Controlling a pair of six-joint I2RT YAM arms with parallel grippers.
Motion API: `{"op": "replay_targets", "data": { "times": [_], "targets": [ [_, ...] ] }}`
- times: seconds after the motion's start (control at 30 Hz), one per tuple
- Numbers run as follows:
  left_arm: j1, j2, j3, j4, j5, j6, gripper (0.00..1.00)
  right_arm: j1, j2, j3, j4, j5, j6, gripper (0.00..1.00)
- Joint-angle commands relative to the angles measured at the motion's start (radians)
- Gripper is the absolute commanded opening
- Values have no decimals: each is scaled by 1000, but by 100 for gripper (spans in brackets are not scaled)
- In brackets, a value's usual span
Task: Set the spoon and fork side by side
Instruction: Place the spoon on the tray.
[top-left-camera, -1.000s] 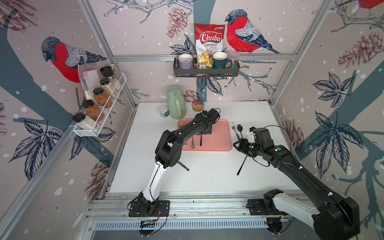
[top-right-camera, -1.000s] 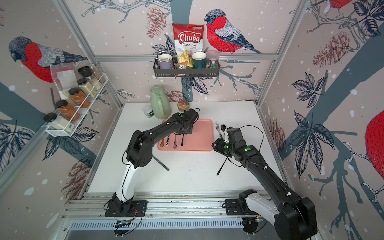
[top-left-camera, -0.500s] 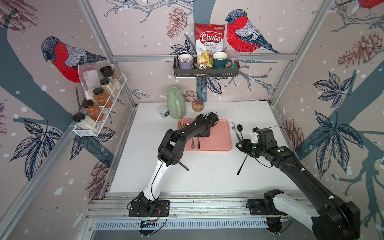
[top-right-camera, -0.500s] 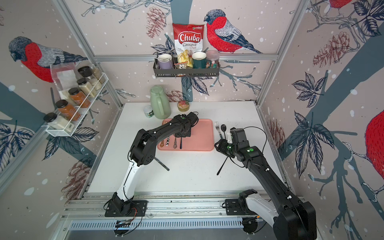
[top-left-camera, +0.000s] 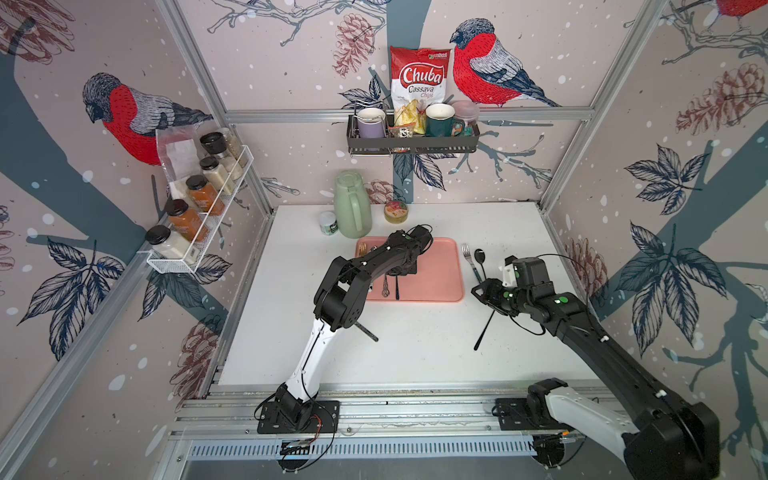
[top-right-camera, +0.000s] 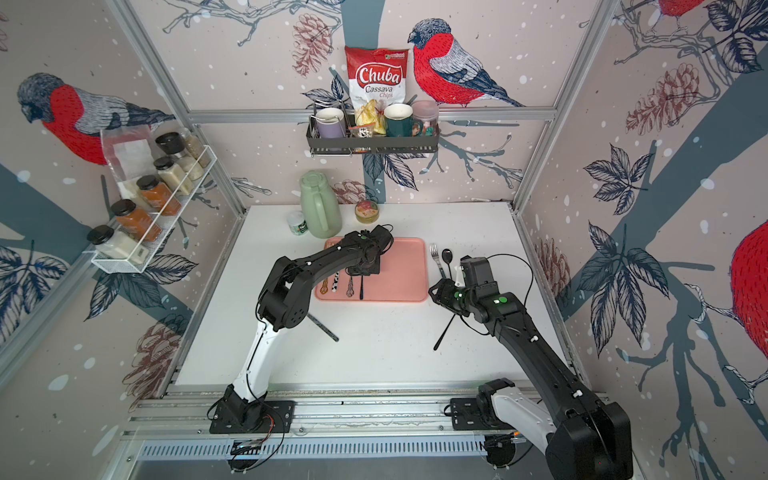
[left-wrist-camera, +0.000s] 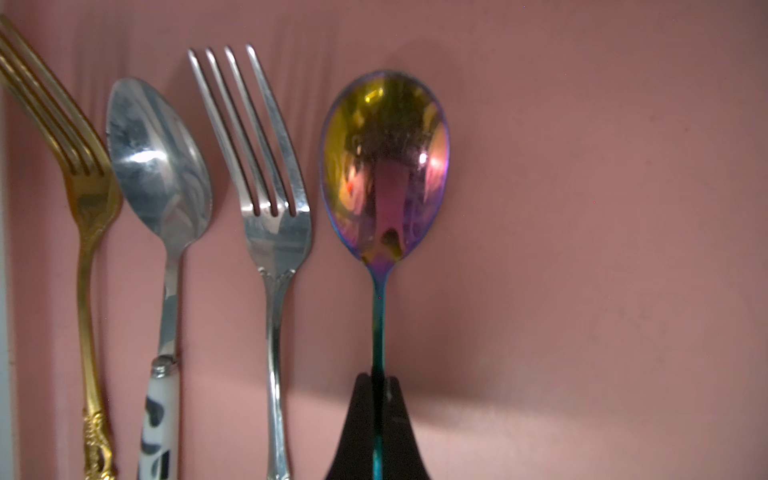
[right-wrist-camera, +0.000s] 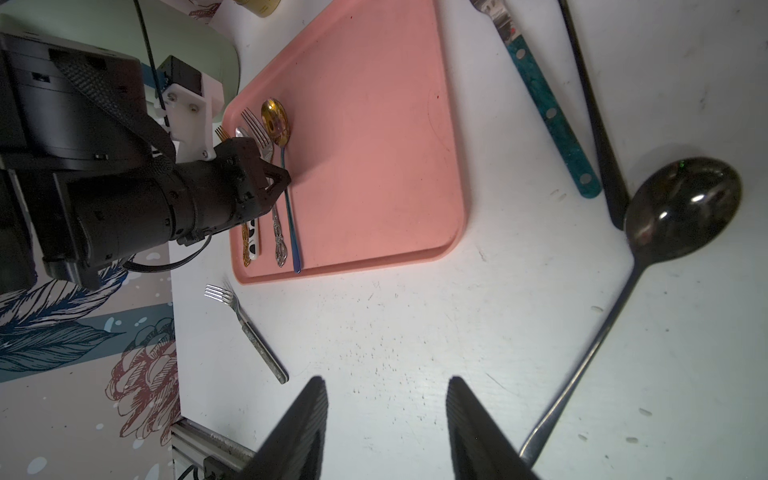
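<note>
Caught the left gripper (left-wrist-camera: 377, 388) clenched on the thin stem of the rainbow spoon (left-wrist-camera: 384, 166), black fingertips (left-wrist-camera: 357, 415) pinched tight on either side of it. Found that spoon over the pink tray (left-wrist-camera: 582, 208), hollow side up, parallel to the silver fork (left-wrist-camera: 276, 232) and just beside it, with a narrow gap between the two. Could not tell whether the spoon rested on the tray or hung just above it. Counted two more pieces along the same row: a silver spoon with a spotted handle (left-wrist-camera: 160, 166), then a gold fork (left-wrist-camera: 89, 199), all four heads pointing the same way. Placed the whole row, in both top views, on the left part of the tray.

Saw the right gripper (right-wrist-camera: 386, 415) released, jaws apart, only bare table (right-wrist-camera: 415, 324) between them, grasping nothing. Noted a big black ladle (right-wrist-camera: 681, 208) flat on the table near it, clear of the fingers. Spotted a teal-handled fork (top-left-camera: 467, 254) and a small black spoon (top-left-camera: 480, 256) side by side on the table right of the tray. Picked out one loose fork (right-wrist-camera: 245, 328) lying alone on the table, just off the tray's near edge.
</note>
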Motion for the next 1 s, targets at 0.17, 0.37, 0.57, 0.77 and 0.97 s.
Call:
{"op": "replay_targets", "data": {
  "times": [0.17, 0.37, 0.57, 0.77, 0.97],
  "targets": [
    [9, -17, -27, 23, 22, -6, 13, 1, 1, -10, 19, -1, -7, 48],
    [9, -73, -30, -17, -27, 2, 41, 1, 3, -9, 21, -7, -1, 48],
    [8, -202, -59, -40, -47, 27, 43, 4, -23, -2, 6, -6, 11, 48],
    [3, -381, -167, -44, -41, 69, 43, 23, -59, 6, -20, 13, 28, 48],
    [2, -611, -375, -25, -60, 93, 44, 132, -70, 43, -28, 82, 65, 48]
  ]
}}
